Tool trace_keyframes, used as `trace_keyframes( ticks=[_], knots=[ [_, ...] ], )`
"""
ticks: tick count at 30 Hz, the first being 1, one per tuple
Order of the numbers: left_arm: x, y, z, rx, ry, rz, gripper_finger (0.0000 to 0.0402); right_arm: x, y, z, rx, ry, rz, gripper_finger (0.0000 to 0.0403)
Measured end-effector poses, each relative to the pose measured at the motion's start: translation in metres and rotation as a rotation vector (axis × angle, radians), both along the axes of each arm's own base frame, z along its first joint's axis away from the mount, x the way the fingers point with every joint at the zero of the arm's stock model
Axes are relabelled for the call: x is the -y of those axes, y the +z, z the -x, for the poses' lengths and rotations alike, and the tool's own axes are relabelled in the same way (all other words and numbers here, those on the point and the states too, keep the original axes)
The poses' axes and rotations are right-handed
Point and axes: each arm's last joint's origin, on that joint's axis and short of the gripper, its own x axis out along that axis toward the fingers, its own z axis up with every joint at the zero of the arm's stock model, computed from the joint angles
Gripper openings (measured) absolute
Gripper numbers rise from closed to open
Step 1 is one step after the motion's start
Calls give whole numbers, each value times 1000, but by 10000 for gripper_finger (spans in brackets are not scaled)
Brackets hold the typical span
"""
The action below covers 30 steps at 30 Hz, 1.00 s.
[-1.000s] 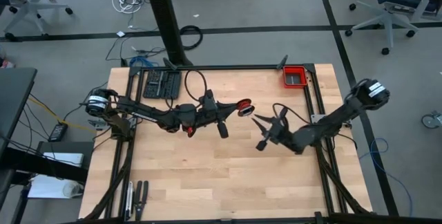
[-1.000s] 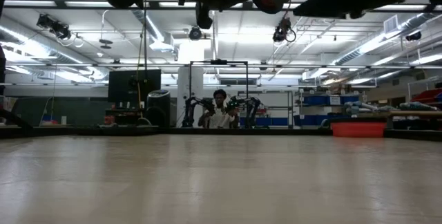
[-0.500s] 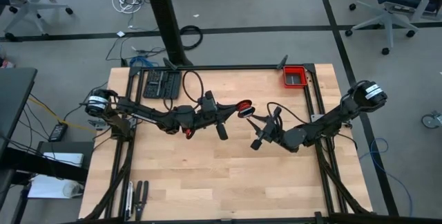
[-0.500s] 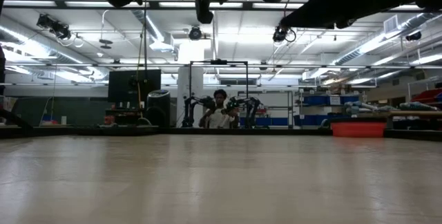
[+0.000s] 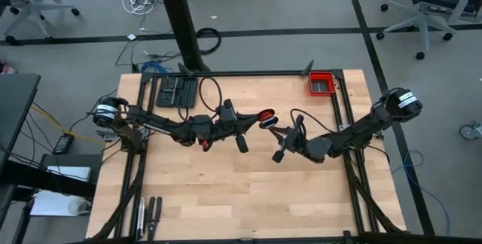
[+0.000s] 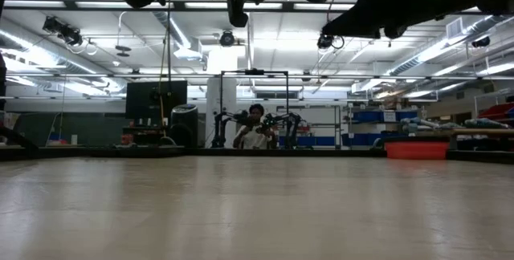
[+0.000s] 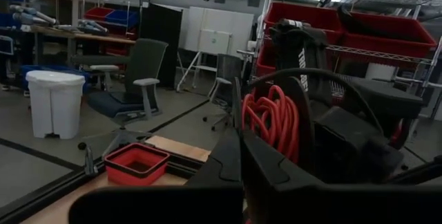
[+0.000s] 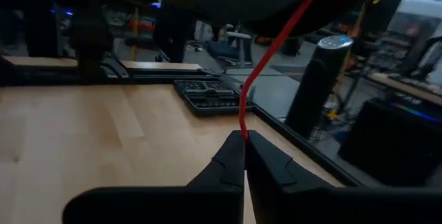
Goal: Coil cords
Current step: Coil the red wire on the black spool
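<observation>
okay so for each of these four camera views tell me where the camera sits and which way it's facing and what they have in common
High view: overhead, looking straight down on the table; both arms, left gripper and right gripper meeting mid-table.
Low view: at tabletop height, looking level into the room; arms only as dark shapes along the top.
Left wrist view: on the left arm, facing the red bin; shut fingers by the coiled cord.
Right wrist view: on the right arm; shut fingers pinch the cord.
Shared: cord in both wrist views; bin in high, low and left wrist views.

A wooden table (image 5: 226,184) carries a red bin (image 5: 321,83) and a black tray (image 5: 175,91).
</observation>
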Motion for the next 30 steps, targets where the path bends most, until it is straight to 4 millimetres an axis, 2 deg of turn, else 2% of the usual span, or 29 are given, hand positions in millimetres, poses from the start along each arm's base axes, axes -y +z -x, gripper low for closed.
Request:
trace_keyframes(
  ticks=[6, 12, 16, 30],
  knots=[
    [0, 0, 0, 0, 0, 1, 0, 10, 8, -13, 14, 45, -57, 3],
    [-1, -1, 0, -29, 32, -34, 0, 6, 34, -25, 43, 76, -28, 1],
    [-1, -1, 0, -35, 59, -43, 0, 3, 40, -30, 48, 122, -75, 2],
    [-2, -5, 0, -107, 83, -124, 0, 3, 46, -32, 142, 129, -178, 4]
  ],
)
